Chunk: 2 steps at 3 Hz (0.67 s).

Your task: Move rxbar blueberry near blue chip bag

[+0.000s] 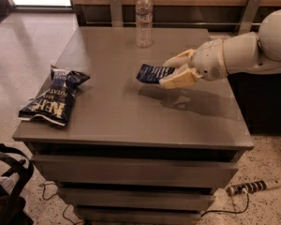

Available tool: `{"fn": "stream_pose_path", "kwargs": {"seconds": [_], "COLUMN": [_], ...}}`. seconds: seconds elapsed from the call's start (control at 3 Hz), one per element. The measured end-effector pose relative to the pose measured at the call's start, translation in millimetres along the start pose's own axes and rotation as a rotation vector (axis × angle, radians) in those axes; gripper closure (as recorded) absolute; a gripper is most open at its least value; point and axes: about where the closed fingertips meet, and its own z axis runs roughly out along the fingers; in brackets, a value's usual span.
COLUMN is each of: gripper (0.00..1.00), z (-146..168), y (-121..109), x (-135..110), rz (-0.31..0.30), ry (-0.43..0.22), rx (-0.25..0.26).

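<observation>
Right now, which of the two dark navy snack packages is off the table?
The small flat dark navy bar wrapper, clamped in the gripper above the grey table; the large crinkled navy chip bag lies on its left edge.

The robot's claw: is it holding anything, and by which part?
Yes. The gripper, above the table, pinches the rxbar blueberry by the end nearest its wrist.

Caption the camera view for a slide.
Gripper holds the rxbar blueberry above the table; blue chip bag lies at its left edge, water bottle at the back.
</observation>
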Motion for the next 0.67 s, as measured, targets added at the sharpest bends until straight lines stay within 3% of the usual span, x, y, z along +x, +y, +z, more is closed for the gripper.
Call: {"fn": "stream_pose_path", "kwargs": {"seconds": [0.67], "gripper": [1.0], "z": [57.9], "y": [31.8], "x": [-17.0], "rz": [0.009], "ry": [-0.06], "rx": [-0.054]}}
